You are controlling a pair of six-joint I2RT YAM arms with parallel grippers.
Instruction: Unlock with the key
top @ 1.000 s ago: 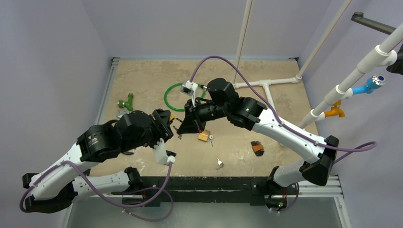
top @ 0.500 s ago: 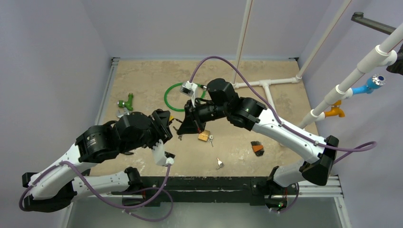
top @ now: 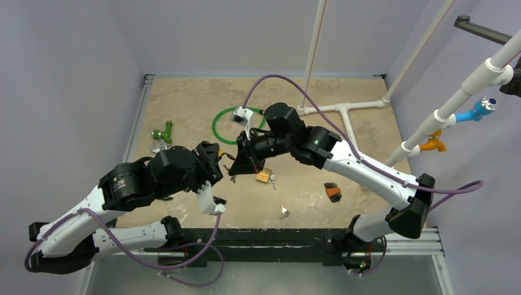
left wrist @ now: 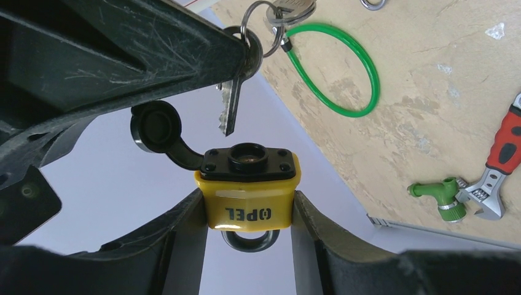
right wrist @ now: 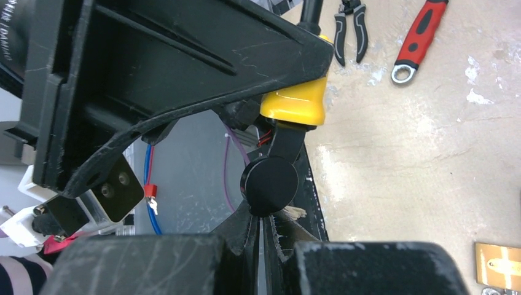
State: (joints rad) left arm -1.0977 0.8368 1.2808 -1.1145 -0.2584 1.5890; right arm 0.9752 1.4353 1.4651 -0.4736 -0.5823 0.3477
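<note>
A yellow padlock (left wrist: 246, 212) sits pinched between the fingers of my left gripper (left wrist: 247, 198), shackle toward the wrist and black keyhole face (left wrist: 247, 160) outward. Its round dust cap (left wrist: 153, 126) hangs open to the left. My right gripper (right wrist: 264, 228) is shut on a silver key (left wrist: 230, 106). The blade points at the padlock's face and ends a little above and left of the keyhole, not inside it. A ring with another key (left wrist: 289, 8) dangles from it. In the top view both grippers meet at mid-table, the left gripper (top: 221, 167) facing the right gripper (top: 236, 169).
On the table lie a brass padlock (top: 263, 176), a loose key (top: 284, 211), a green cable loop (top: 236, 126), a green tap (top: 163, 132), a red-handled wrench (right wrist: 421, 34), pliers (right wrist: 349, 21) and an orange-black tool (top: 332, 192). White pipes (top: 341, 110) run at the back right.
The right arm's wrist has barely moved. The left arm and the padlock have stayed put.
</note>
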